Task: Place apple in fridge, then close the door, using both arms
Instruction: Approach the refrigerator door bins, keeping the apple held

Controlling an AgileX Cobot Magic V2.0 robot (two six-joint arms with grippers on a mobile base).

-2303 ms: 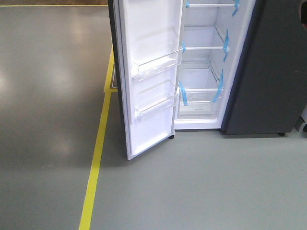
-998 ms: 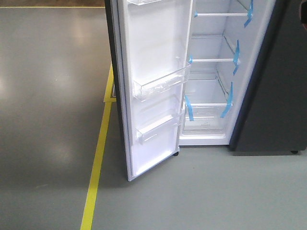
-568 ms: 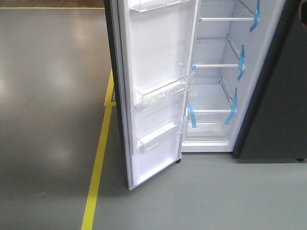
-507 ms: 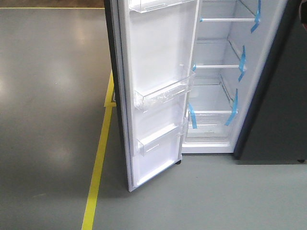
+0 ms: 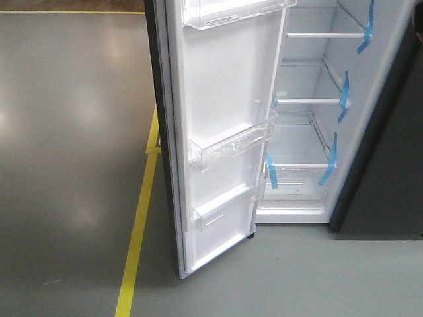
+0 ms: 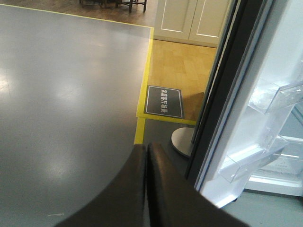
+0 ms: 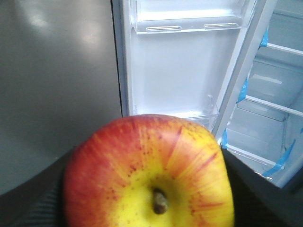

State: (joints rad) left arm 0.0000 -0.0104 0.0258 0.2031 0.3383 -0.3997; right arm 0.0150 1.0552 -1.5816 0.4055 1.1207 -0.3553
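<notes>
Standing open on the grey floor [image 5: 73,132], the fridge [image 5: 301,72] shows its white interior, with a dark grey outer wall on its right side. The door [image 5: 221,86] is swung wide to the left of the fridge, white inner face showing, with clear bins [image 5: 231,146] fixed across it. Inside the fridge, white shelves [image 5: 310,101] sit one above another over a clear drawer [image 5: 294,179] at the bottom. Blue tape strips [image 5: 328,160] hang at the shelf ends. A yellow line [image 5: 135,231] runs along the floor left of the fridge, beyond the door.

The apple [image 7: 149,172], red with a yellow patch around its stem, is outside the fridge, in front of the open door. It is pinched in the right gripper [image 7: 147,203], whose dark fingers [image 7: 28,205] show at either side of it. The left gripper [image 6: 145,189] is pressed together with nothing between its fingers, held back short of the door, in front of the fridge.
</notes>
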